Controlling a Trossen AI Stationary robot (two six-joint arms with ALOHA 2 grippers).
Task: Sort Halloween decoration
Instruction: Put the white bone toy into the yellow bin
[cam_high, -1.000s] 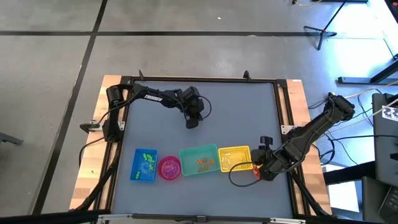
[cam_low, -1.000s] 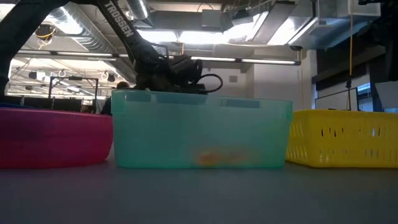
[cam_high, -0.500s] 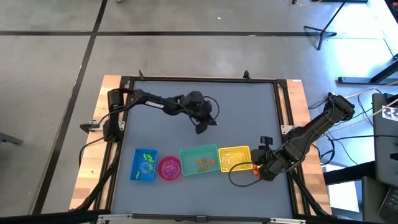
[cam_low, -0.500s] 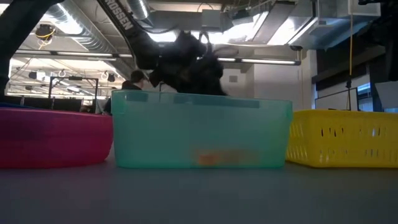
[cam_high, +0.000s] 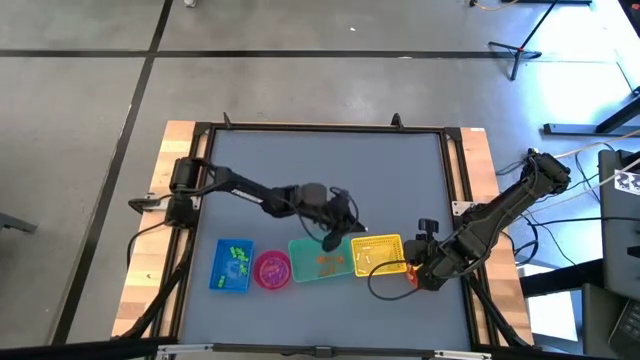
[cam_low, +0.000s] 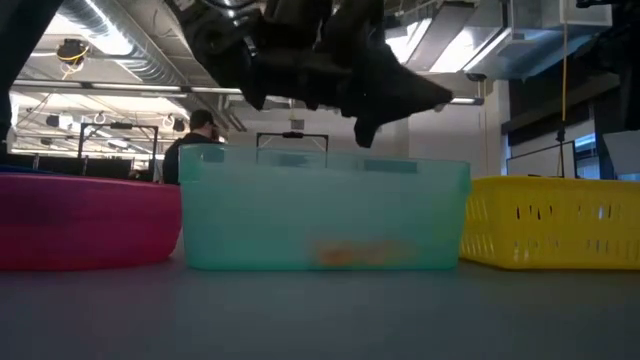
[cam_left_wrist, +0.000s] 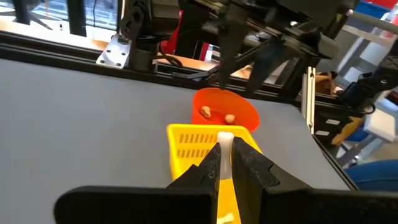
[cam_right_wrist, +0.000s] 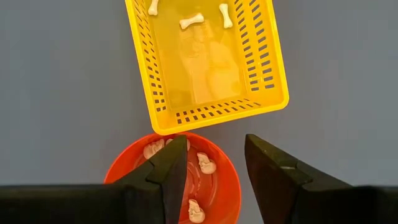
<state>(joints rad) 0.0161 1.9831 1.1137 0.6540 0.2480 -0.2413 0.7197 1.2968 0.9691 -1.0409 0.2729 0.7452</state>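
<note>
Containers, left to right in the high view: blue tray, pink bowl, teal bin, yellow slotted basket, orange bowl. White bones lie in the yellow basket. Table grey.

I see robotics lab or industrial workshop space. Grey work table with wood edging stands on polished concrete floor marked by dark seams. Beyond left gripper, low view shows exposed ceiling ducts, strip lights, open steel trusses. Person stands far behind gripper. Tripod legs and loose cables sit off table, beyond right arm.
</note>
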